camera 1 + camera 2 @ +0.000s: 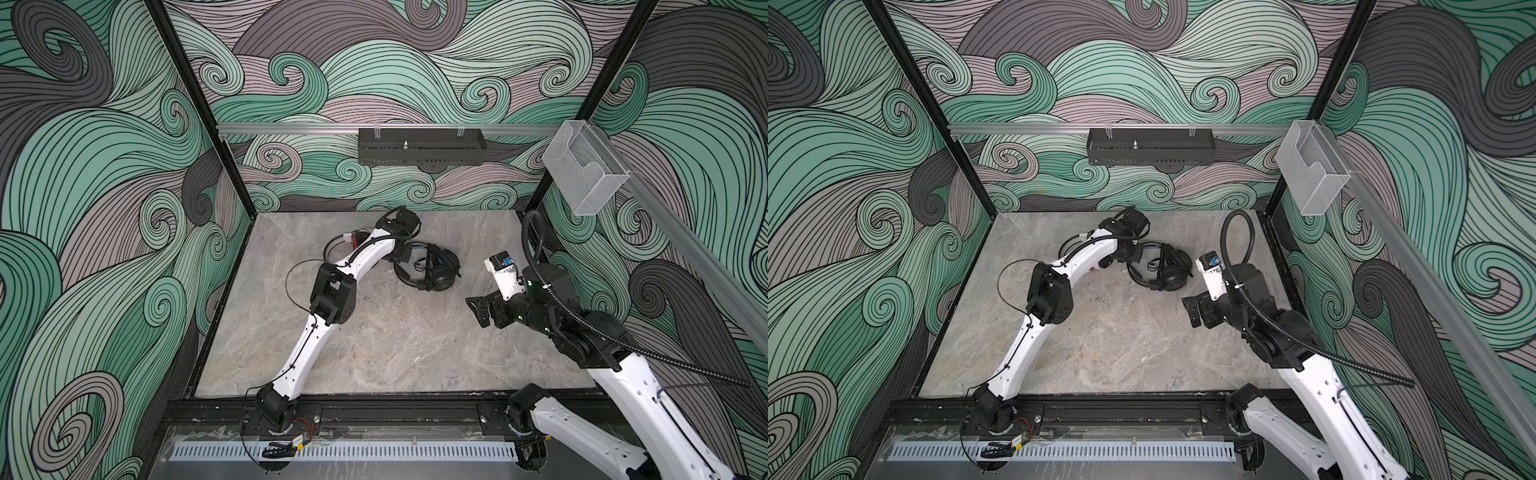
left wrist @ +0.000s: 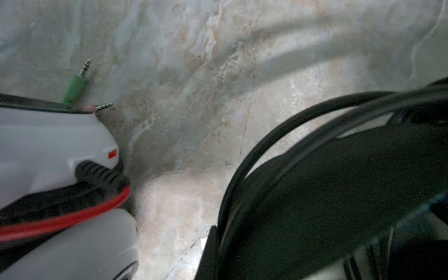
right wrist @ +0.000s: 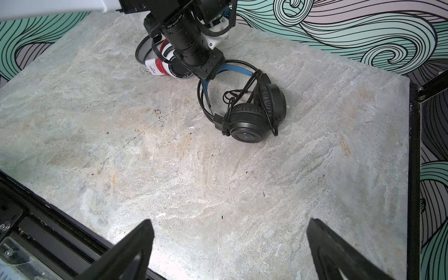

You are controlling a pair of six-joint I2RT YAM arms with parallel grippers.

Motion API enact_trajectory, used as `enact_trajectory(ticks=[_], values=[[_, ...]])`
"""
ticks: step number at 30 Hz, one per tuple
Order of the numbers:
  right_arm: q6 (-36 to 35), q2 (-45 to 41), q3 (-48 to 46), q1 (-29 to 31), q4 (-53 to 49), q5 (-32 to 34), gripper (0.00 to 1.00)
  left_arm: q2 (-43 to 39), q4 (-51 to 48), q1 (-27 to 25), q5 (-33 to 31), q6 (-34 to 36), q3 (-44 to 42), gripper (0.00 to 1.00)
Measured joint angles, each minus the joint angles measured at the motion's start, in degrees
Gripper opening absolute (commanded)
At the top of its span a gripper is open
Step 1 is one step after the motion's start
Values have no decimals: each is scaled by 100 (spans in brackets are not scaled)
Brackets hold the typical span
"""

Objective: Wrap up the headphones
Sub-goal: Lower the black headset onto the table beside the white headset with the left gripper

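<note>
The left gripper [image 3: 206, 71], jaws together down at the black headset [image 1: 440, 276] just below mid-frame in both top views, could snag its loose cord [image 3: 238, 93] or shove the white headset [image 3: 151, 65] just beside; the right gripper [image 1: 478, 311], jaws apart, hangs well clear, lower right.
</note>
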Motion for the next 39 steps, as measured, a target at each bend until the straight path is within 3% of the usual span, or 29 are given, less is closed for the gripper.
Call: enact_trajectory(ticks=[12, 16, 25, 30, 34, 39], values=[[-87, 66, 0, 59, -9, 7, 99, 105, 354, 94, 129, -105, -17, 33], [-101, 63, 0, 59, -9, 9, 99, 96, 474, 96, 120, -116, -17, 53], [-103, -44, 2, 59, -11, 90, 99, -297, 579, 70, 168, 55, -55, 66], [-20, -310, -155, 59, 153, 186, 99, -1679, 710, -114, 289, 245, -1084, 69], [192, -870, -1008, 59, 640, 485, 99, -3239, 916, -623, 492, 232, -2310, 69], [549, -1368, -2347, -31, 1473, 1333, 99, -5580, 1537, -1478, 575, -256, -5219, 77]])
